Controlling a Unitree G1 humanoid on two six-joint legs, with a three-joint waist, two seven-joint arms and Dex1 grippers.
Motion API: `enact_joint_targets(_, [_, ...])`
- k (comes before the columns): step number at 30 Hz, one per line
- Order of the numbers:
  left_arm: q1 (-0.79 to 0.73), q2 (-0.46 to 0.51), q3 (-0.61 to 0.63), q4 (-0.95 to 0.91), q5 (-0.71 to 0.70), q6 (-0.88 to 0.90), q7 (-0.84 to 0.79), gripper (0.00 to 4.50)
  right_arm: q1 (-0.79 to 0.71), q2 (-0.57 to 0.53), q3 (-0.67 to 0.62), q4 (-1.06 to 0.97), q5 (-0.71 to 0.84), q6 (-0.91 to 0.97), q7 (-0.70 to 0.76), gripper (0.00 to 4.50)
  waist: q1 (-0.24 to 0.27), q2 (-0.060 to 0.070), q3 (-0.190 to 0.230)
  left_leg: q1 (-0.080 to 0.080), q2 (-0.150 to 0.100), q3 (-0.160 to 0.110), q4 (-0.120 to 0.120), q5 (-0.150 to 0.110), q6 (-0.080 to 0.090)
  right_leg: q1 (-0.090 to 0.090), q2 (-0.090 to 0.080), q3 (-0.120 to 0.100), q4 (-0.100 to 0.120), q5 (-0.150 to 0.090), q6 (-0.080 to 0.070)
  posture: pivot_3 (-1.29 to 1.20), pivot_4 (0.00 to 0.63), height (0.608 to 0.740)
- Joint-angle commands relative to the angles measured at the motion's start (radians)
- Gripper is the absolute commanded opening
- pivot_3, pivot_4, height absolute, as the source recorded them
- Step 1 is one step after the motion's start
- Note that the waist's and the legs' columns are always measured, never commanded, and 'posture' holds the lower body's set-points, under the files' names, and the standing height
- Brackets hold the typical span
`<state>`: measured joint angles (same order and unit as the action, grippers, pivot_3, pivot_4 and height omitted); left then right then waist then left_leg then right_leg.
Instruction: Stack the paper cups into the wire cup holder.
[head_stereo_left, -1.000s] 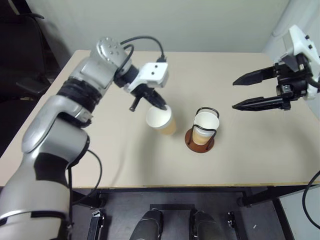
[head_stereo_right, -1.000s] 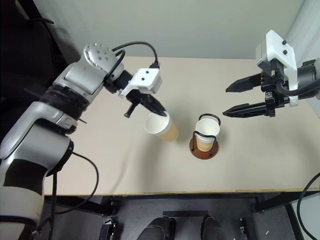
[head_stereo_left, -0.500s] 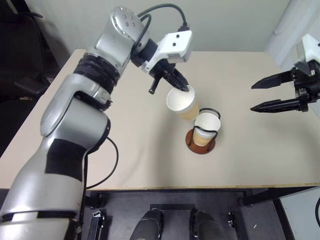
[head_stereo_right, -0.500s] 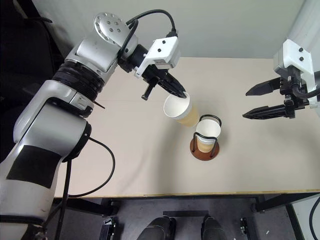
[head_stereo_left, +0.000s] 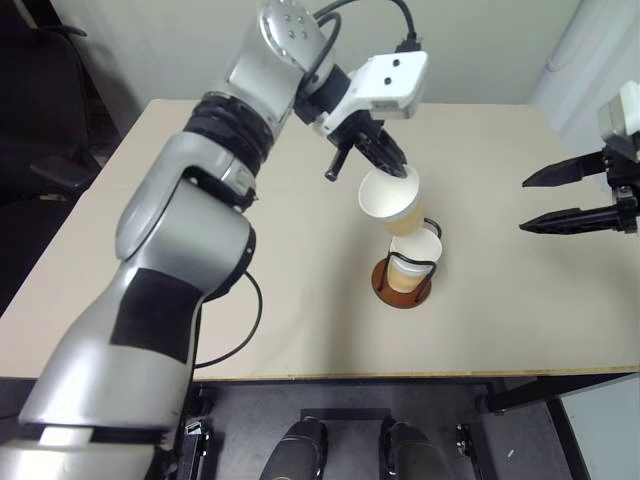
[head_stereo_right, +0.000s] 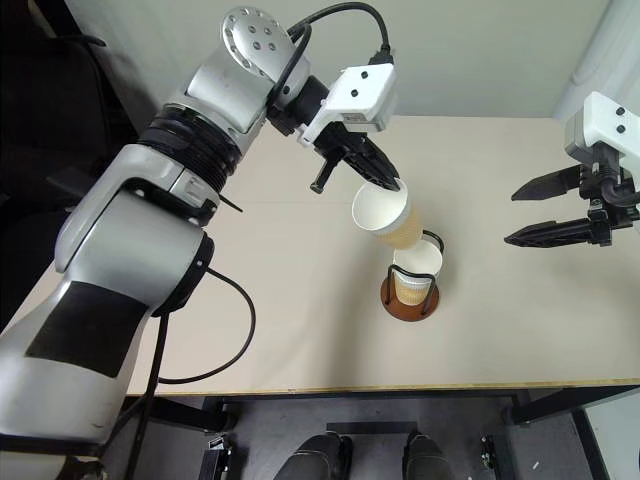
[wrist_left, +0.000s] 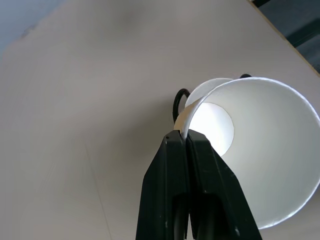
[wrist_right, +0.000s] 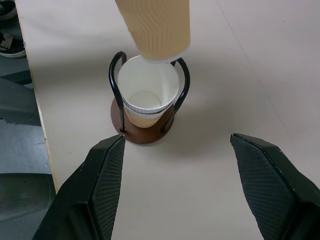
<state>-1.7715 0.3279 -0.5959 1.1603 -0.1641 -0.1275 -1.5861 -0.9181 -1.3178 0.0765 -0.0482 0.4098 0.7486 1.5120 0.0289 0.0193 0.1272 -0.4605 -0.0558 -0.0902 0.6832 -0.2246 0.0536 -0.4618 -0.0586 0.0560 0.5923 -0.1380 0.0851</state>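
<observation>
From where I'm standing, the left gripper (head_stereo_left: 393, 166) is pinching the rim of one paper cup (head_stereo_left: 393, 200), its two black fingers (wrist_left: 192, 165) pressed together on the cup wall, one inside and one outside. It is carrying that cup tilted in the air, just above and a little behind the wire cup holder (head_stereo_left: 401, 281), which is sitting near the middle of the tan table (head_stereo_left: 300, 310). Two nested cups are already sitting upright inside the black wire loops, on the reddish-brown base. So two cups look placed, and the carried one is hanging over them but not yet lowered in; I'd say it needs straightening before it will nest. I can't spot a fourth cup anywhere on the table. Over on the right, the right gripper (head_stereo_left: 572, 198) is hovering well clear of the holder, jaws spread wide and holding nothing.
</observation>
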Motion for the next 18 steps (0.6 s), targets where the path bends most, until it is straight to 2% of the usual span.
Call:
enact_joint_targets(1, [-0.057,-0.023,0.049,0.006,0.009,-0.016,-0.028,0.05,-0.013,-0.027,-0.052,-0.02,0.011,0.003,0.002,3.41,0.001,0.0,0.0,0.0,0.0,0.0,0.0,0.0,0.0,0.0,-0.001,0.0,0.0,0.0,0.0,0.0,0.15,0.74])
enact_joint_targets(18, [-0.025,-0.05,0.022,-0.016,0.012,-0.031,-0.028,0.05,0.011,-0.038,-0.08,-0.039,0.028,0.019,-0.009,3.41,0.002,0.0,0.0,0.0,0.0,0.001,0.002,0.0,0.001,0.002,-0.001,0.001,0.0,0.0,0.006,0.0,0.15,0.74])
